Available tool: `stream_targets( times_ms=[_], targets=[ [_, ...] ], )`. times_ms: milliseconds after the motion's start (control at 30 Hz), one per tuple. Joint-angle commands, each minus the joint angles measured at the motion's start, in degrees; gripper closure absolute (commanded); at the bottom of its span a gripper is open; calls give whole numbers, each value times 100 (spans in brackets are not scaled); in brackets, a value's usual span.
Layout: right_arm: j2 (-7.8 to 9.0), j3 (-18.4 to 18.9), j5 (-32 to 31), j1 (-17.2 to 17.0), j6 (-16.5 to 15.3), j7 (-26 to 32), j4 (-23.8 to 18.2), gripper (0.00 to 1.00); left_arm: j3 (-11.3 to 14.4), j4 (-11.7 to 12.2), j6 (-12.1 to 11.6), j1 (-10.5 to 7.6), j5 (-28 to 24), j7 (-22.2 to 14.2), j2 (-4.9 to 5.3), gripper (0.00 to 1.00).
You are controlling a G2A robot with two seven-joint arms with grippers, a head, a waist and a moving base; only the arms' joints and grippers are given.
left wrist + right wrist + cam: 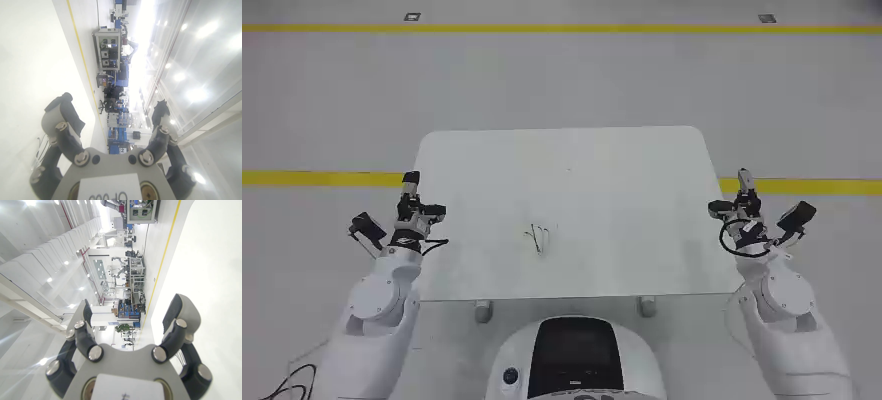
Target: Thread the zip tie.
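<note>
left wrist view has the left claw (113, 102) open wide, its two dark fingers (68, 113) spread with nothing between them; just past the finger on the surface side, the claw's own cables show as a few thin strands, and the zip tie is not in sight; right wrist view has the right claw (131, 300) open as well and empty, one ribbed pad (170, 313) over the rounded corner of the surface, with the claw's thin cables glimpsed through the finger linkage; top view puts the left claw just off the left edge of the surface and the right claw just off the right edge, both pointing away from the robot; the zip tie lies between them, around the middle of the surface toward the near edge, well apart from both claws and somewhat nearer the left one; it looks like a small loose bunch of strands, how many i cannot tell; beyond the surface, the grey floor (562, 80) carries two yellow lines (562, 28).
</note>
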Motion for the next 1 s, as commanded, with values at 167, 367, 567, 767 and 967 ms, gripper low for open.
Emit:
stream_targets(
  times_ms=[167,367,567,767,967],
  targets=[
    [0,0,0,0,0,0,0,22,0,0,0,0,0,0,0,0],
    [10,47,-185,24,-59,94,-32,0,0,0,0,0,0,0,0,0],
    [81,-89,-1309,185,84,1053,-178,0,0,0,0,0,0,0,0,0],
    [121,-716,-2455,325,410,2038,-123,0,0,0,0,0,0,0,0,0],
    [121,-730,-2416,336,402,2108,-118,0,0,0,0,0,0,0,0,0]
  ],
)
